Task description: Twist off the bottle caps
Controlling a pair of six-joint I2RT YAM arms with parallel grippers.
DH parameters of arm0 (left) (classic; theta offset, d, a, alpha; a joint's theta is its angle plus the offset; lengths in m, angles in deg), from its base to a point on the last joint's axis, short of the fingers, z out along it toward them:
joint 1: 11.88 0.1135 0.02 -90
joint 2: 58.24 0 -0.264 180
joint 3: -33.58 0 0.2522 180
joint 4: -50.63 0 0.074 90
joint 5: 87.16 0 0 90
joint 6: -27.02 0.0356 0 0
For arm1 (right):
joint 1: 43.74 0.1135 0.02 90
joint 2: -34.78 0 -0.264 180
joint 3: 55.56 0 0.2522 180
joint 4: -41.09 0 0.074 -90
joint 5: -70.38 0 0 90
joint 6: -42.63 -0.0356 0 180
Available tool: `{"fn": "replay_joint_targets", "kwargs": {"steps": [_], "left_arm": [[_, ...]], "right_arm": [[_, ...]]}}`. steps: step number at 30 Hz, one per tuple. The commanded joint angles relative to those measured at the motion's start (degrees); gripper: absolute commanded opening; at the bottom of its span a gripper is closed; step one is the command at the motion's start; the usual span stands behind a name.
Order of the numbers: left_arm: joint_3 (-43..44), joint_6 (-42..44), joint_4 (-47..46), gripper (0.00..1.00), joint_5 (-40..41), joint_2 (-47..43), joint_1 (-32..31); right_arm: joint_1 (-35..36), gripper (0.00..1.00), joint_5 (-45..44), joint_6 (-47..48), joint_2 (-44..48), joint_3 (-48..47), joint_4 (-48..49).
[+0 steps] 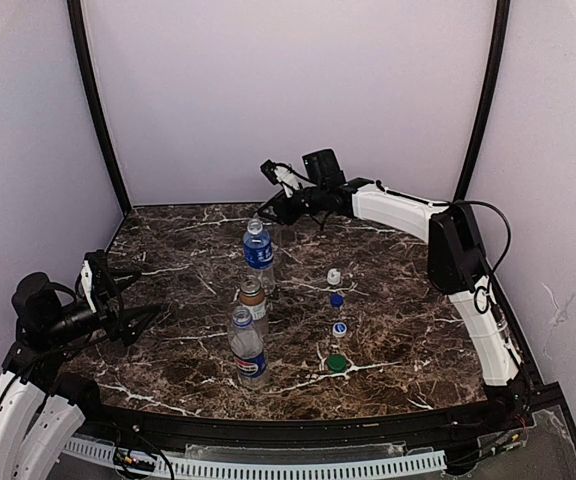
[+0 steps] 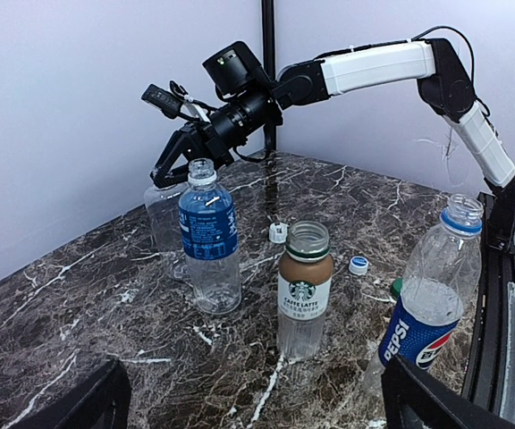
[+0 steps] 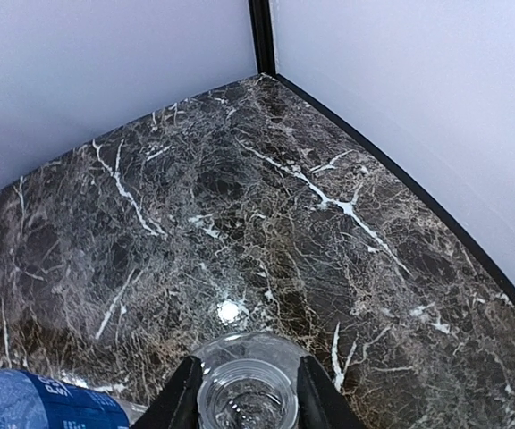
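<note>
On the dark marble-patterned tabletop, four small bottles are seen standing upright in a row, all with open mouths. Counted from the near end, they are one clear plastic bottle with a red-white-blue logo, one short brown bottle with a pale label, one clear plastic bottle with a plain blue label and one plain clear bottle at the far end. Four round screw caps are laid in a line to the right of the bottles, apart from them: one white cap, one blue cap, one blue cap with a white top and one wider dark green cap. The right end effector is closed around the neck of the plain clear bottle, with one finger on each side of its open mouth. The left end effector is held wide open near the left edge of the tabletop, well apart from the bottles, and nothing is gripped by it
</note>
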Motion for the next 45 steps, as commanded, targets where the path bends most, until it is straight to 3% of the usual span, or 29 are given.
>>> {"fn": "replay_joint_targets", "kwargs": {"steps": [1,13,20,23,28,31,36,40,45], "left_arm": [[-0.77,-0.5,-1.36,0.99,-0.91,-0.4,0.37],[-0.94,-0.72,-1.64,0.99,-1.16,-0.47,0.33],[-0.95,-0.77,-1.68,0.99,-1.27,-0.49,0.32],[-0.95,-0.77,-1.77,0.99,-1.07,-0.42,0.31],[-0.67,-0.9,-0.98,0.99,1.66,-0.49,0.4],[-0.52,-0.74,-0.17,0.99,7.48,-0.49,0.51],[-1.46,-2.38,-0.1,0.99,19.92,-0.46,1.63],[-1.92,-4.07,-0.28,0.99,32.5,-0.12,3.03],[-3.09,-4.18,-0.74,0.99,44.28,0.7,4.5]], "right_arm": [[-0.16,0.39,-0.67,0.85,0.72,1.55,0.92],[-0.34,0.69,-1.89,1.05,3.36,-0.34,0.08],[-0.34,0.82,-2.6,-0.2,4.07,-3.07,-0.15],[-0.38,0.98,-2.85,-1.51,4.87,-4.85,0.13],[-1.33,0.99,-6.5,-7.1,9.69,-5.53,3.66],[-3.06,0.99,-11.46,-12.27,14.6,-3.27,4.87],[-8.68,0.99,-25.83,-18.81,26.98,9.87,2.38],[-15.69,0.99,-36.38,-23.43,41.3,32.7,1.69],[-24.36,0.99,-40.2,-24.55,60.25,58.16,2.45]]}}
